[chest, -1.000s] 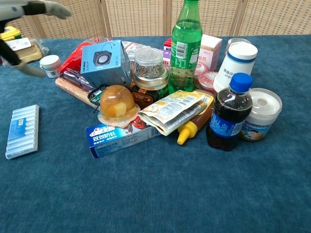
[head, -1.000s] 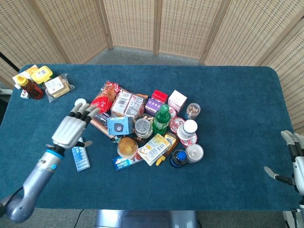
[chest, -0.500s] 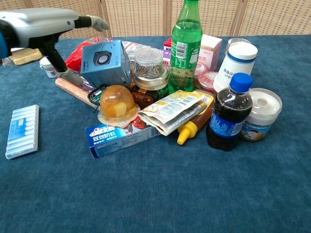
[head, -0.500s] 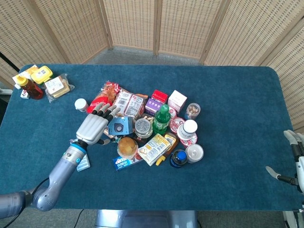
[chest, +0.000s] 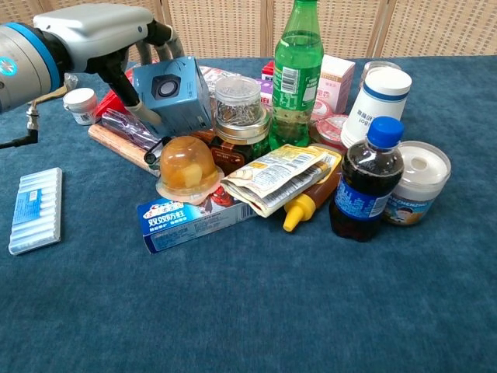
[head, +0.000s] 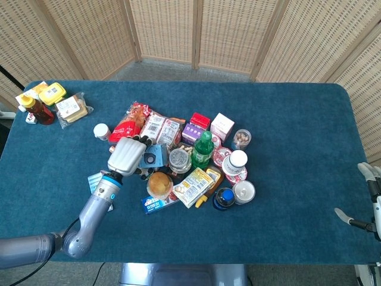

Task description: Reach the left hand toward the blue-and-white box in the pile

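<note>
Left hand [head: 127, 156] lies over the near-left side of the blue-and-white box [chest: 169, 91], thumb down along that side, other fingers hidden behind the box, so whether it grips cannot be told; far left lies a ribbed blue packet [chest: 35, 209]; the box sits at the pile's left edge, tilted, pale blue with a round dark emblem; right of it stand a glass jar [chest: 238, 105] and green bottle [chest: 296, 74]; right hand [head: 372, 199] rests at the table's far right edge, fingers apart.

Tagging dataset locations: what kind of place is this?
Likely a lab or staged test setup, not a home: wicker folding screens wall off a blue-cloth table holding a mixed grocery pile, with the left hand reaching in.
</note>
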Motion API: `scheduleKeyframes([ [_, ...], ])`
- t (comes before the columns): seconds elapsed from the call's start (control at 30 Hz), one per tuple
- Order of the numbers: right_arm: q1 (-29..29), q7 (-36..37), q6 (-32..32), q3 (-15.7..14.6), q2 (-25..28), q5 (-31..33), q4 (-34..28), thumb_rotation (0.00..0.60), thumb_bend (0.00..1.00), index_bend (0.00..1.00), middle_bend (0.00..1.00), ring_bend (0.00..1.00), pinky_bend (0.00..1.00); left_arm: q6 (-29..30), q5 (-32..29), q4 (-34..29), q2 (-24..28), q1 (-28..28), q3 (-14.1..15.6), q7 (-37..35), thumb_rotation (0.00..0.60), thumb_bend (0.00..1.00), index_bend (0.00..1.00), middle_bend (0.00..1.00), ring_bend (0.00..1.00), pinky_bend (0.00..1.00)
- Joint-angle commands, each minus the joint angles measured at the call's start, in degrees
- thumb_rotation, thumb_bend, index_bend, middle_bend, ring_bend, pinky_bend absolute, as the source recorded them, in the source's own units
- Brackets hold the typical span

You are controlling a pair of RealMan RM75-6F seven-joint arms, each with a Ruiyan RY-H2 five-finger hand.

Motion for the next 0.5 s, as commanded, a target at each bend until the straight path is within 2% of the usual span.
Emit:
scheduleKeyframes([
  [0.03, 0.0, 0.0, 0.1, 0.0, 0.0, 0.0, 0.0, 0.6, 0.0, 0.0, 0.0, 0.0, 0.0, 2.3, 2.1, -3.1, 2.4, 1.3, 0.1, -1.4, 0.6, 0.14, 0.49, 0.45, 0.46, 0.6],
  [0.33, -0.1, -0.9, 0.3, -0.1, -0.1, -0.3, -0.3, 0.6, 0.0, 0.0, 0.0, 0.0, 0.0, 12.0, 10.8, -16.4, 16.7, 9.2, 0.5, -7.0, 0.6, 0.14, 0.5, 0.46, 0.49, 0.61],
  [0.5, 0.0, -2.1, 0.4, -0.3, -0.4, -0.7, -0.6, 0.6, 0.0, 0.0, 0.0, 0.0, 0.0, 14.6, 13.4, -19.2, 22.7, 12.6, 0.7, -10.3, 0.6, 0.14, 0.5, 0.46, 0.5, 0.61],
])
